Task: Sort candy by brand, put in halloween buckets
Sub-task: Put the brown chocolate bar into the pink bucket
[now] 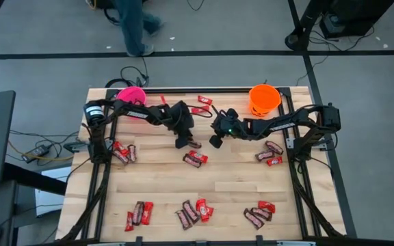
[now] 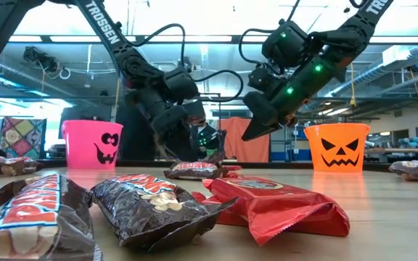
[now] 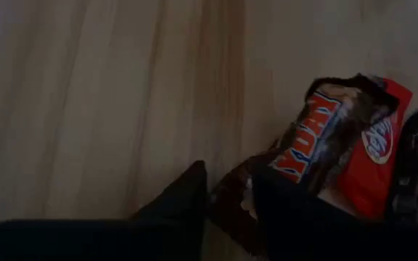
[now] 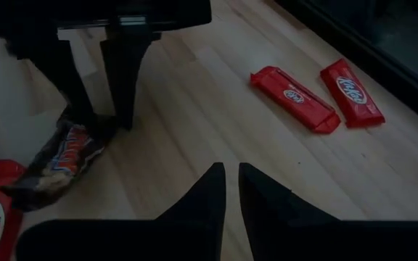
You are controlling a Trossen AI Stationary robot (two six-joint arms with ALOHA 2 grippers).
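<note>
Far left on the wooden table (image 1: 163,178): pink bucket (image 1: 130,95), jack-o'-lantern face visible only from table height. Just right of it, left gripper (image 1: 187,143) down at the table's middle, fingers (image 3: 187,203) clenched on the end of a brown-wrapped bar (image 3: 321,141); both wrist views show that pinch, plus a red bar (image 3: 374,163) lying near the brown one. Seen from above, just a dark smudge there, with that red bar and another brown one close by on the near side. Right gripper (image 1: 217,139) hanging above the table beside the left one, jaws nearly closed, grasping nothing. Beyond, two red bars (image 4: 294,98) side by side. Far right: orange bucket (image 1: 264,100). More candy scattered along the near edge; big wrappers (image 2: 151,206) crowd the low view's foreground. A person's legs (image 1: 134,24) beyond the table.
</note>
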